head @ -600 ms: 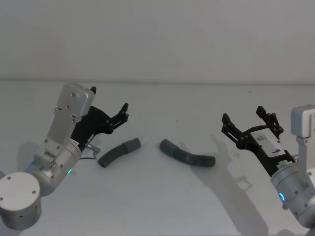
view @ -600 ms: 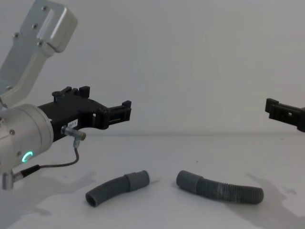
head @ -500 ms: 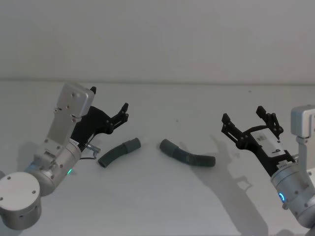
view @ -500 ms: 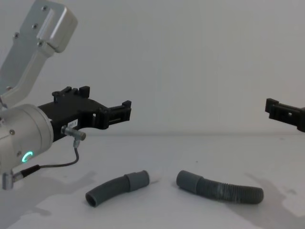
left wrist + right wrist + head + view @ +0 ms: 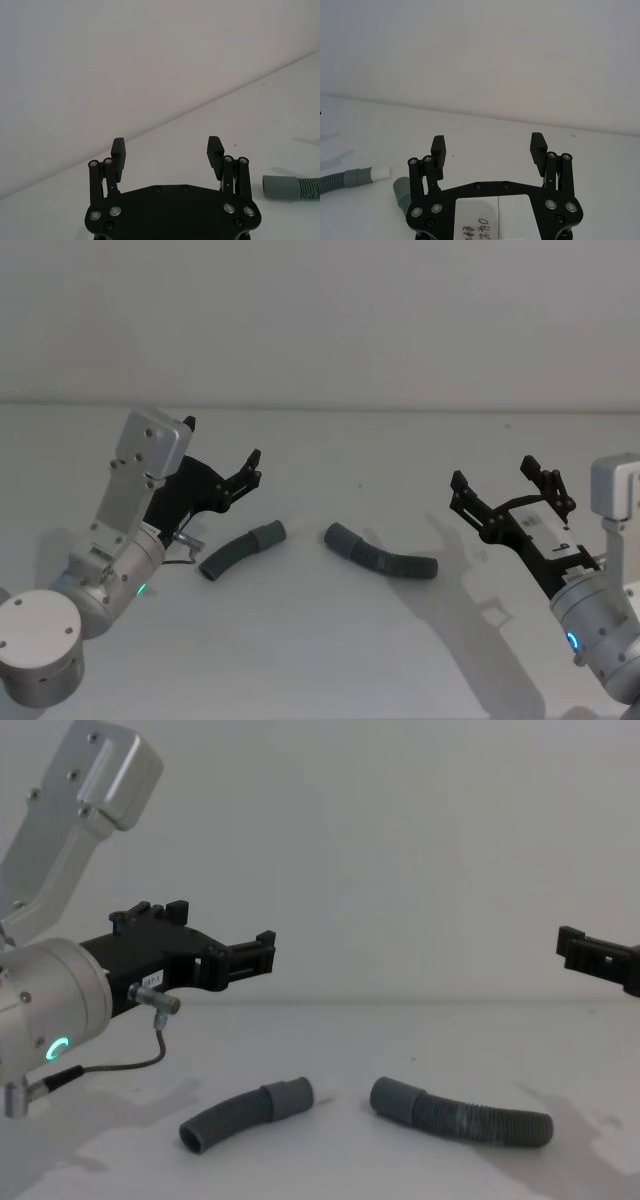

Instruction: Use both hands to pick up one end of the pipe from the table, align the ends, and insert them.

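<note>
Short curved hose (image 5: 240, 548) and longer hose (image 5: 380, 554) lie apart on the table (image 5: 320, 650), cuffs facing. Left gripper (image 5: 166, 146) and right gripper (image 5: 487, 142) hover, jaws wide open, empty. The chest view's edge crops the right one.

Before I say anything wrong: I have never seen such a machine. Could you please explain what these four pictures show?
This is a robot with two arms, each ending in a black two-finger gripper. One picture is taken from its head, looking down; one from its chest, looking across the table; one from each wrist, looking past that arm's own fingers. On the table lie a short hose and a long hose, grey and ribbed, not joined. The left gripper and the right gripper hover open; neither holds anything.
</note>
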